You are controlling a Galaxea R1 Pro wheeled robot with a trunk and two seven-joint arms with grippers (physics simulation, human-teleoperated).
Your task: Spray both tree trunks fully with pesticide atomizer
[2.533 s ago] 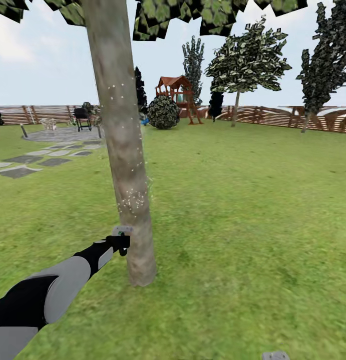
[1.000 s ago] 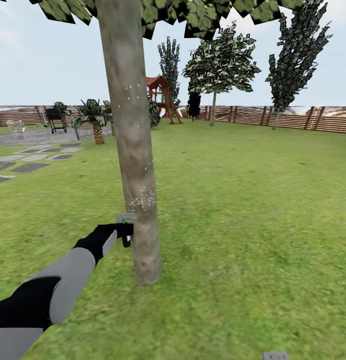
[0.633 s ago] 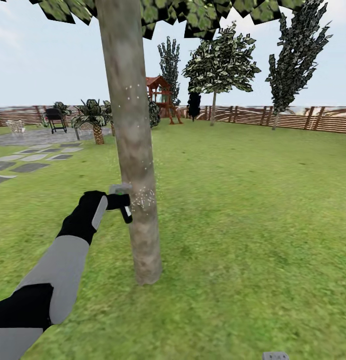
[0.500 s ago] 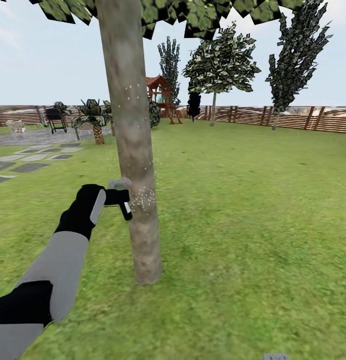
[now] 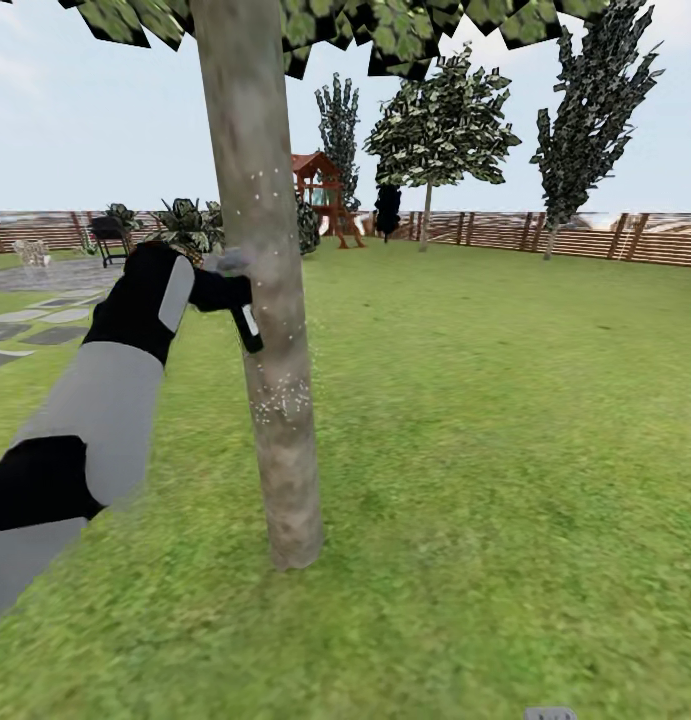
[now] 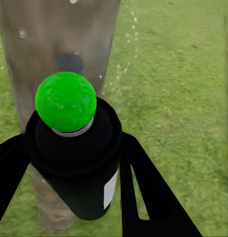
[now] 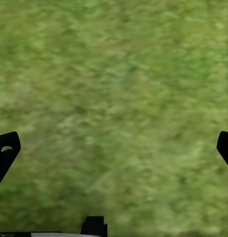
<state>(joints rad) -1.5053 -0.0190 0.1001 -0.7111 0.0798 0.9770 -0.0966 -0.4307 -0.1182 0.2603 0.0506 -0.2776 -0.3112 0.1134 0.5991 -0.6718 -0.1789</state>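
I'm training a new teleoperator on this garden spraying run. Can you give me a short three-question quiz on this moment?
1. True or false: the left gripper is shut on the pesticide atomizer.
2. What lies under the right gripper? A) stone paving B) lawn C) wooden fence
3. Fill in: the white spray specks sit on the near tree trunk ____ the atomizer's present height, in the head view.

Key: 1 true; 2 B, its fingertips stand wide apart over grass; 3 mostly below, with a few specks above.
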